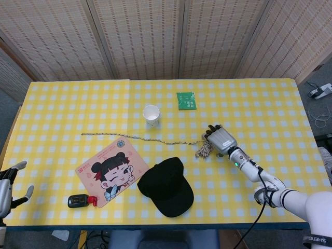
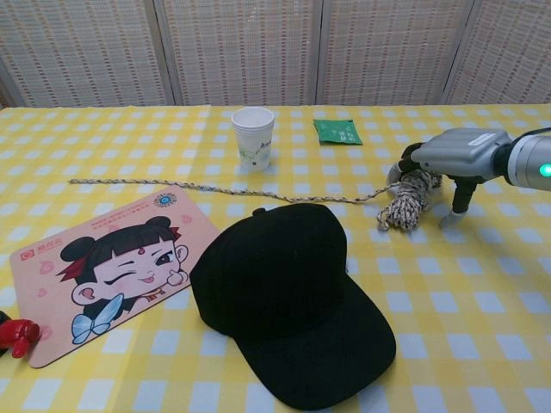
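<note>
Your right hand (image 2: 449, 159) is closing around the bundled end of the speckled braided rope (image 2: 405, 200), right of the bench's middle; its tail could snag the black cap (image 2: 288, 297). Left hand (image 1: 8, 184) hangs empty, fingers spread.

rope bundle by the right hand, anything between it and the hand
Nothing visible does. The right hand is still closing around the coiled end of the rope, which hangs under its fingers; the long tail trails left across the tablecloth, passing behind the black cap.
</note>
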Motion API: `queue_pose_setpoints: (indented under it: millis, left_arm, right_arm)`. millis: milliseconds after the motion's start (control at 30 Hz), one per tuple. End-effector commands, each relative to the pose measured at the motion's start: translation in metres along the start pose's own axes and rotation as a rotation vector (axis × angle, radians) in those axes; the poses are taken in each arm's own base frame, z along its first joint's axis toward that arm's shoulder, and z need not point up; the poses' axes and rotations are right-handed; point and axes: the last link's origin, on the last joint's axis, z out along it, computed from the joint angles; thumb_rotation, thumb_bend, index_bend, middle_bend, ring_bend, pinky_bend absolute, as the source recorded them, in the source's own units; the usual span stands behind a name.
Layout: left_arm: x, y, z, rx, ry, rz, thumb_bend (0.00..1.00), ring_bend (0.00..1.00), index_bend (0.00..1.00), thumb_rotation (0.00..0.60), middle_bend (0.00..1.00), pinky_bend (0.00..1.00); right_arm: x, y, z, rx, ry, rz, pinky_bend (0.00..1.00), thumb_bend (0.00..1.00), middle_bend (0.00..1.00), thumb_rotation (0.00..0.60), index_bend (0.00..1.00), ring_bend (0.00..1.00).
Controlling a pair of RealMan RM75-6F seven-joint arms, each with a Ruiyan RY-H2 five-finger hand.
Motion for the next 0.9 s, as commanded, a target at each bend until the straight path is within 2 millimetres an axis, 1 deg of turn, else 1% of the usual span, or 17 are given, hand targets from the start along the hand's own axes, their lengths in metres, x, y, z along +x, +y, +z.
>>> queue_pose_setpoints:
  millis: [33,133,267,467,700,900]
  left_arm:
    - [0.0,0.0,0.0,0.002,-0.001,0.0,0.33,0.26,0.24,0.6,0.26,0.19]
    - [0.0,-0.002,-0.001,0.007,-0.001,-0.001,0.33,0.26,0.24,0.6,0.26,0.19]
    - [0.0,-0.003,-0.002,0.011,-0.001,-0.002,0.33,0.26,0.24,0.6,0.26,0.19]
    - [0.0,-0.005,-0.003,0.012,-0.001,-0.005,0.33,0.26,0.24,0.6,0.26,0.19]
    - [-0.002,-0.003,-0.001,0.003,-0.004,-0.012,0.33,0.26,0.25,0.6,0.26,0.19]
    - [-0.003,-0.002,0.0,0.001,-0.006,-0.015,0.33,0.26,0.25,0.6,0.26,0.19]
  right_arm:
    - [0.004,-0.003,0.005,0.001,0.018,0.008,0.16,0.12,0.24,0.6,0.24,0.08]
    - [0.007,-0.006,0.01,0.004,0.019,0.001,0.16,0.19,0.26,0.6,0.28,0.1]
    - [0.007,-0.007,0.013,0.004,0.008,-0.017,0.16,0.22,0.28,0.6,0.31,0.11]
    - [0.005,0.003,0.01,-0.022,-0.005,-0.022,0.16,0.23,0.29,0.6,0.33,0.12]
    - [-0.001,0.013,-0.003,-0.045,-0.021,-0.028,0.16,0.24,0.31,0.6,0.35,0.13]
    - [-0.003,0.012,-0.001,-0.059,-0.016,-0.019,0.16,0.24,0.32,0.6,0.37,0.14]
